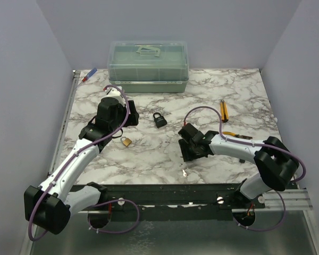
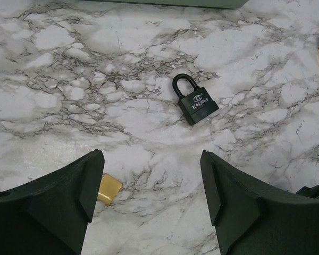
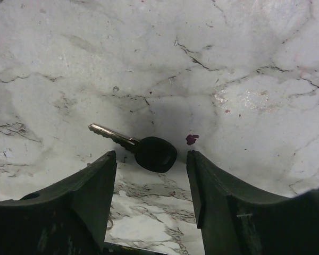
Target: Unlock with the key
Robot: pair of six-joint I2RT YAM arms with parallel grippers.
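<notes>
Down on the marble tabletop [image 3: 239, 58], the key [image 3: 154, 154] is lying flat, black head sitting right in the gap of the right gripper [image 3: 151, 166] and the thin blade poking out toward its left finger. The jaws are spread apart, one on each side of the head, gripping nothing. The left gripper [image 2: 151, 156] is wide open too, empty, hovering with the brass padlock [image 2: 109, 189] just by its left finger and the black padlock [image 2: 194, 101] lying a bit further out. Where I reckon this goes sideways: the key is so flat and thin that the pads could close above it, or nudge it so it skates over the slick marble instead of lifting. If the pinch catches it crooked, the blade ends up pointing off at some odd angle and lining up with a keyhole gets ugly. And neither lock is held down yet, so pushing a key in would probably just shove it along.
</notes>
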